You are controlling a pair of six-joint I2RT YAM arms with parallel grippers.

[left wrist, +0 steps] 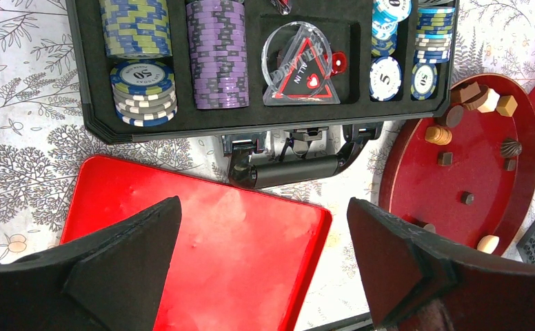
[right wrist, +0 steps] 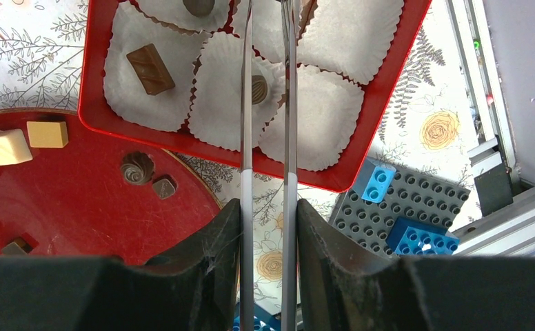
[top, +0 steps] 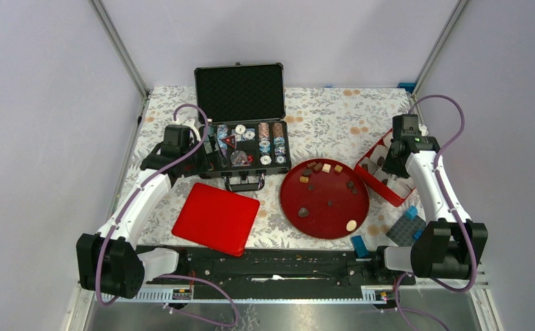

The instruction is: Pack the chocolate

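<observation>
Above the red box [right wrist: 361, 131], the right gripper [right wrist: 268, 89], tongs pinching a round chocolate [right wrist: 259, 89], should release squarely into its paper cup [right wrist: 223, 96]; left gripper [left wrist: 265, 227] wide open

Chocolate [top: 327, 167] on plate [top: 323, 224] btwn lid [top: 216, 217] (left) & box [top: 375, 181]; chip case [top: 240, 117] behind.

Left gripper [left wrist: 265, 258] jaws wide, right gripper [right wrist: 268, 89] jaws seemingly narrowed

open poker chip case [top: 240, 148] | grey brick baseplate [right wrist: 416, 214] | floral tablecloth [top: 320, 114]
</observation>
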